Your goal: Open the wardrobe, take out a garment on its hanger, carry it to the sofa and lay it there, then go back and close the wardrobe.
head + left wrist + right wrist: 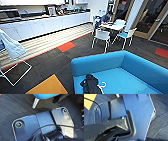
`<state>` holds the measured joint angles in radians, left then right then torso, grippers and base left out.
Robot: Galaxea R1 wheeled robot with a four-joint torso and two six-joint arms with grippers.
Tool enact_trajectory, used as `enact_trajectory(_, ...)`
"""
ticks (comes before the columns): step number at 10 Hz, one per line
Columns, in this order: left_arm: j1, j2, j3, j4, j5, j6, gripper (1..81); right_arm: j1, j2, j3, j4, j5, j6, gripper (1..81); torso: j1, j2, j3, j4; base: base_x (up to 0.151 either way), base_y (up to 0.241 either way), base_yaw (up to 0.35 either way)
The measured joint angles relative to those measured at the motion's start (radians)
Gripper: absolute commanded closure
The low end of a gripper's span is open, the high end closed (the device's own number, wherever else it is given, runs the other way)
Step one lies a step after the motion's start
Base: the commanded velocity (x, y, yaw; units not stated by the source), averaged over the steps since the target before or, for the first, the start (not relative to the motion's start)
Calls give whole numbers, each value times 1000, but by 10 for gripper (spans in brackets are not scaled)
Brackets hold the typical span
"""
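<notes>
Grippers: I cannot tell the state of either one from my two wrist feeds. My left wrist camera looks down past the robot's dark plate at dark grey carpet (pixel 15 107); a pale sofa leg (pixel 35 102) stands on it under a blue edge of the sofa. My right wrist camera shows the plate and linkage close up, with dark carpet beside it and a yellow floor patch (pixel 89 100) at one corner.

Head view, left to right. At the far left a light blue cloth (pixel 11 46) hangs over a white wire-frame rack (pixel 17 72) that stands on the dark carpet. Behind it a long run of white cabinets (pixel 45 26) with a cluttered counter follows the back wall. On the floor I note a pale striped strip along the cabinets, an orange-red tile (pixel 65 46) in the carpet, and a yellow tile (pixel 48 86) near the lower edge.

Sofa (pixel 140 67): bright blue, lower right of the head view, low rounded back towards the room. Garment (pixel 90 85): black, crumpled in a heap on the seat near the sofa's left end. Hanger (pixel 102 85): white, lying on the seat and touching the garment's right side; part of it seems covered by the fabric.

Beyond the sofa, white chairs (pixel 102 36) with teal seats stand around a white table (pixel 115 25). A person (pixel 105 17) in dark blue sits at the far side of it. Glazed doors (pixel 152 17) close off the right.
</notes>
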<state>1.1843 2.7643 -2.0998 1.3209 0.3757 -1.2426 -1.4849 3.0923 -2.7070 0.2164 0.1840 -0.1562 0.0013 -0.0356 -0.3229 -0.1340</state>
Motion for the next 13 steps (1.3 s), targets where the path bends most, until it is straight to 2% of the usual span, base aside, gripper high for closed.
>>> enact_trajectory(2,44,17,-46,1,-14,0,10,0,0,0,0,0,0,10,0,0,0,0,0,0,0)
enact_trajectory(5,71,46,-141,17,-89,0,10,0,0,0,0,0,0,10,0,0,0,0,0,0,0)
enact_trajectory(8,88,105,-243,21,-126,0,10,0,0,0,0,0,0,10,0,0,0,0,0,0,0)
enact_trajectory(11,100,139,-257,26,-143,12,10,0,0,0,0,0,0,10,0,-1,0,0,0,0,0)
enact_trajectory(13,97,135,-259,26,-143,16,10,6,0,0,0,0,0,10,1,0,0,0,-68,0,0)
